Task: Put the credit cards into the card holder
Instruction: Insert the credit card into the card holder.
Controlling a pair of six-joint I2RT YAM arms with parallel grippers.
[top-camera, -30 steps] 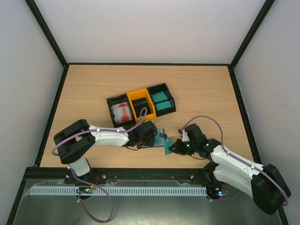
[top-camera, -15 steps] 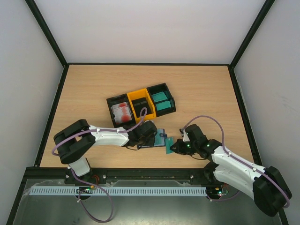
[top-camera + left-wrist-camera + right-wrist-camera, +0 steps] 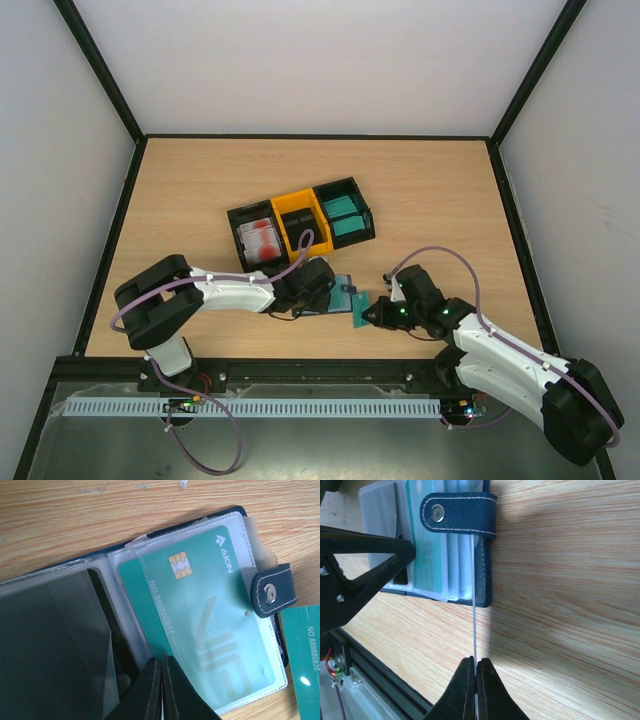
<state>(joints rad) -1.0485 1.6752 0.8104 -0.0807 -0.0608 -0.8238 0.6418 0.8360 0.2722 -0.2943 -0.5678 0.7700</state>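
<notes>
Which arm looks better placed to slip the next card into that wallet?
Right. The right claw pinches a teal card edge-on beside the open card holder; the left claw is shut, down on its sleeves.

Pinching a thin card [image 3: 473,605] edge-on between the closed tips of the right gripper [image 3: 475,677], low in the frame. Holding it in line with the open card holder [image 3: 483,570] lying on the wooden table [image 3: 570,580], far end reaching the clear sleeves just below the snap tab [image 3: 462,512]; not telling whether inside a slot. Showing a teal card [image 3: 427,555] in one sleeve. Sharing the left side with the left gripper's black finger [image 3: 365,575], overlapping the sleeves.
</notes>
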